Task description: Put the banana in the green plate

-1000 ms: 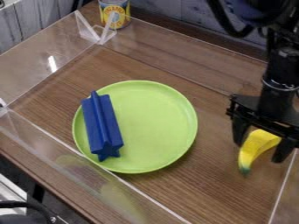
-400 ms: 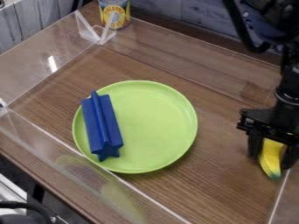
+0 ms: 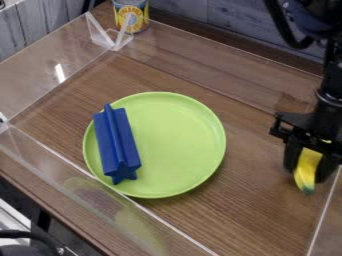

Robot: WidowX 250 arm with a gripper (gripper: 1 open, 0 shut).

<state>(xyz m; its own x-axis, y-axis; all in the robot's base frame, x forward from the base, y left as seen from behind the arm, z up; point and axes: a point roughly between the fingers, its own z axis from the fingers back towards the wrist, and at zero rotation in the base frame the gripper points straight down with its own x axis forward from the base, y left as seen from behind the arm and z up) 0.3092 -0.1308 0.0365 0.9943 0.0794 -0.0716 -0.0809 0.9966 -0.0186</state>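
- Shifted since a second ago: the gripper (image 3: 307,163) and the banana (image 3: 307,169), both a little further toward the right edge of my view, and the banana now points more steeply down the picture.
- I have the jaws closed in on the banana, clamped on it, with a dark finger at either side of the yellow body.
- From my camera, the banana's upper part is hidden by the fingers; its lower part and greenish tip show below them.
- I cannot tell from this angle whether that tip touches the wooden table (image 3: 147,65) or is just off it.
- My banana is outside the green plate (image 3: 181,140), to the right of it in the picture, with bare wood between the two.
- The plate sits on the table left of the gripper, its shallow rim in full view except where the block covers it.
- On the plate's left side I see the blue block (image 3: 116,145), long and ridged, lying lengthwise up the picture, its upper end over the rim.
- Up at the top left I have a can (image 3: 130,16) with a yellow and pale label, and just beside it a clear plastic piece (image 3: 107,34).
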